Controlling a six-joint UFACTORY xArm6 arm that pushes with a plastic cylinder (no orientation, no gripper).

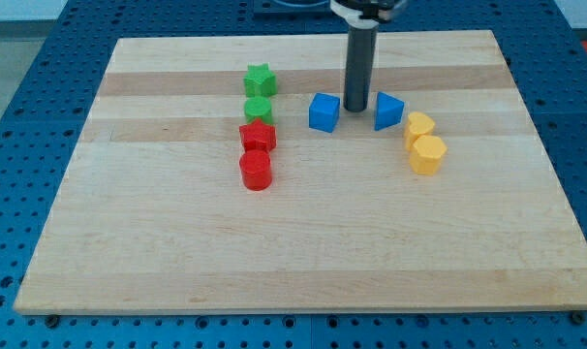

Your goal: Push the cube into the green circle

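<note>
A blue cube [324, 112] sits on the wooden board [303, 242] near the view's top middle. A green circle block [258, 109] lies to its left, just below a green star [260, 79]. My tip [356, 107] rests on the board just right of the blue cube, between it and a blue triangle-like block [388, 111]. The tip is close to the cube's right side; I cannot tell if it touches.
A red star [258, 136] and a red cylinder [256, 170] lie below the green circle, in one column. Two yellow blocks [419, 127] [428, 153] sit at the right, below the blue triangle-like block.
</note>
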